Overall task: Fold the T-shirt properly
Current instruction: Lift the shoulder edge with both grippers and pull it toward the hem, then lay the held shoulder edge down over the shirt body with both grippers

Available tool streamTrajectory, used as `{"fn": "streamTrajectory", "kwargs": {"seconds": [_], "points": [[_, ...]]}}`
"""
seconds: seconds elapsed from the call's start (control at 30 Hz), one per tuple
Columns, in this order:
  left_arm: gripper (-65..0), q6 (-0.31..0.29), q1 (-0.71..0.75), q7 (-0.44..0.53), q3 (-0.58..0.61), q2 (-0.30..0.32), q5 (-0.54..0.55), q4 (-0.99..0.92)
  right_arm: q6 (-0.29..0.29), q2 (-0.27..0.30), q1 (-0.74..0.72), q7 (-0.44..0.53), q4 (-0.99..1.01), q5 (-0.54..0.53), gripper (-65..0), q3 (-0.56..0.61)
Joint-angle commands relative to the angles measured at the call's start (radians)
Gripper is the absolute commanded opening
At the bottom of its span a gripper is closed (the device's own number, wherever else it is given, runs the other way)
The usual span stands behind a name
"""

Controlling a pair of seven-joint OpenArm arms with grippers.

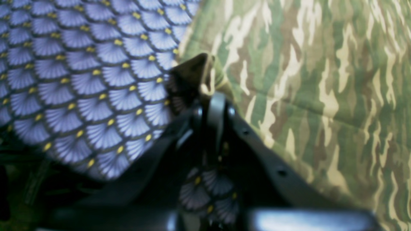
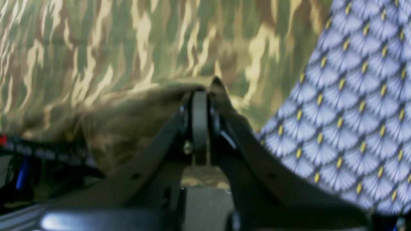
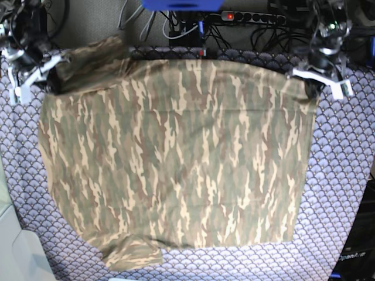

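Observation:
The camouflage T-shirt point(image 3: 176, 152) lies spread wide over the table in the base view, with one sleeve at the front left and another at the back left. My left gripper point(image 3: 310, 86) is at the shirt's back right corner. In the left wrist view it point(image 1: 212, 94) is shut on a pinched fold of the T-shirt point(image 1: 321, 96) edge. My right gripper point(image 3: 53, 76) is at the back left by the sleeve. In the right wrist view it point(image 2: 199, 94) is shut on bunched T-shirt point(image 2: 128, 64) cloth.
A purple-grey fan-scale tablecloth point(image 3: 343, 205) covers the table around the shirt, also seen as tablecloth point(image 1: 96, 80) and tablecloth point(image 2: 353, 112). A power strip point(image 3: 252, 17) and cables lie behind the table. A white object point(image 3: 17, 257) sits at the front left.

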State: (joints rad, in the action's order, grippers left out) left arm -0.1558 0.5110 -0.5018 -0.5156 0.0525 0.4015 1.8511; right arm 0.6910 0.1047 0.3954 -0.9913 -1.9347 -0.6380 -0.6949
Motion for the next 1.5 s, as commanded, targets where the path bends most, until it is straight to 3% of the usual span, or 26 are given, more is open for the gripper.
{"fn": "streamTrajectory", "kwargs": {"seconds": [0.0,0.17,0.3,0.57,0.7,1.17,1.47], "points": [[-65.0,-0.003,-0.012,0.007,-0.004,0.008,0.004,0.017,0.007,0.014,-0.022,0.004,-0.016,-0.016,-65.0,-0.006],[-65.0,-0.001,-0.084,-0.042,-0.03,0.008,0.003,0.022,0.007,0.016,-0.125,-0.084,-0.016,-0.016,-65.0,-0.006],[-65.0,-0.001,-0.174,-0.137,-0.094,0.008,0.006,0.022,0.007,0.036,-0.198,-0.136,-0.016,-0.015,-65.0,0.017],[-65.0,-0.001,-0.315,-0.272,-0.151,0.008,0.003,0.017,0.007,0.051,-0.304,-0.15,-0.016,-0.015,-65.0,0.145],[-65.0,-0.001,-0.36,-0.281,-0.143,0.008,0.001,0.012,0.007,0.051,-0.362,-0.145,0.001,-0.015,-65.0,0.198],[-65.0,-0.011,-0.397,-0.281,-0.14,0.01,0.001,-0.083,0.007,0.175,-0.559,-0.125,0.208,-0.016,-65.0,0.235],[-65.0,-0.001,-0.438,-0.281,0.039,0.086,0.0,-0.083,0.007,0.221,-0.565,-0.013,0.301,-0.015,-65.0,0.289]]}}
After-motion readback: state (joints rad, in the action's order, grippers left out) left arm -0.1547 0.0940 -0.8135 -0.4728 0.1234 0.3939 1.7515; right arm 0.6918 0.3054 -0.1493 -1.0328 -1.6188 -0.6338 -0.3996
